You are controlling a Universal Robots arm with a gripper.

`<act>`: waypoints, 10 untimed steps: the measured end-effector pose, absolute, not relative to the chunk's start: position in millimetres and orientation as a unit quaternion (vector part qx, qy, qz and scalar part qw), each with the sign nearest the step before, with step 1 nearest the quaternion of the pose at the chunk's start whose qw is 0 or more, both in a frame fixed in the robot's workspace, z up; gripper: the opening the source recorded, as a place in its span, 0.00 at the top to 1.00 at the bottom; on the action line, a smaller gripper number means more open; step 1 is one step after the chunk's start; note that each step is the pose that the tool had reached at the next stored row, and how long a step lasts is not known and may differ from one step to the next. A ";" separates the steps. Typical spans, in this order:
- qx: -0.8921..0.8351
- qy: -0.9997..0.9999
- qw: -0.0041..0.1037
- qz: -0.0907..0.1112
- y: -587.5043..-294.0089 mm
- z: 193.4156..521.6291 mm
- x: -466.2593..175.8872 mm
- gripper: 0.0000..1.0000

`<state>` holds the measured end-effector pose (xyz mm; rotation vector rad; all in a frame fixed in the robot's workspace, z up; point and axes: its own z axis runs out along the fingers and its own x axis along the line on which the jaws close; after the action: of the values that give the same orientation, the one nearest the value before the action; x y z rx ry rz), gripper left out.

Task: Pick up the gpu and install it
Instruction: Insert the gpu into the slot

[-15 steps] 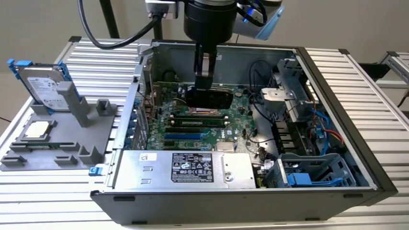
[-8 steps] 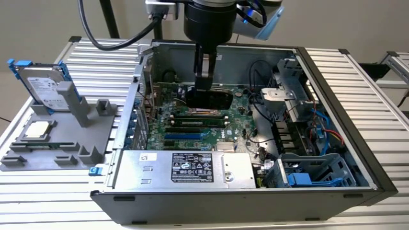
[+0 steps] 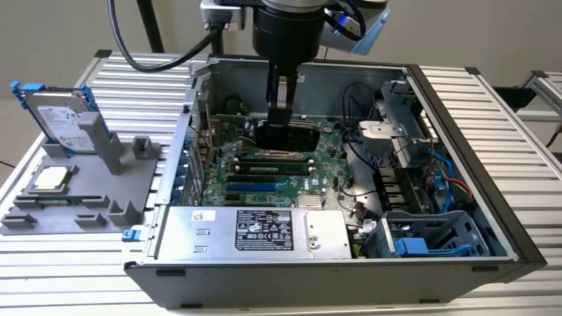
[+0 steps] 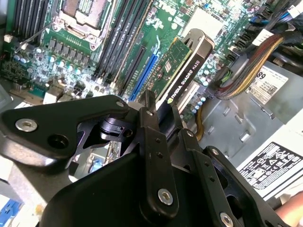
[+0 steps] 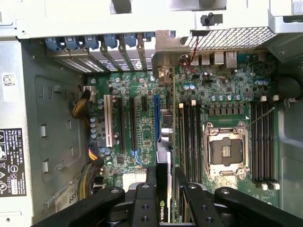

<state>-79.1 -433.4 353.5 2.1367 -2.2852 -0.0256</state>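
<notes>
A ribbed metal table (image 3: 478, 108) carries an open computer case (image 3: 351, 270) lying on its side across the middle, and a grey parts holder (image 3: 79, 197) near the table's edge at the exterior view's left

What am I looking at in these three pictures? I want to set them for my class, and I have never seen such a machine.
A robot arm works inside an open computer case lying on a slatted metal table. The exterior view comes from a camera standing off the arm; both wrist views come from cameras riding on it, looking down past the gripper.

The gripper holds the gpu, a green card with a black cover, upright over the green motherboard and its long slots. In the first wrist view the card's edge stands by the blue slot.

On the exterior view's left, a grey tray holds a hard drive and a square chip.
</notes>
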 end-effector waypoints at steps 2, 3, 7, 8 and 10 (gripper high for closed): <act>0.683 -0.730 0.006 -0.008 -433.4 352.8 -79.1 1.00; 0.683 -0.730 0.006 -0.008 -433.4 352.4 -79.1 1.00; 0.683 -0.730 0.006 -0.008 -433.4 351.0 -79.1 1.00; 0.683 -0.730 0.006 -0.008 -433.4 350.7 -79.1 1.00; 0.683 -0.730 0.006 -0.008 -433.4 350.0 -79.1 1.00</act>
<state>-79.1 -433.4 350.0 2.1368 -2.2853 -0.0256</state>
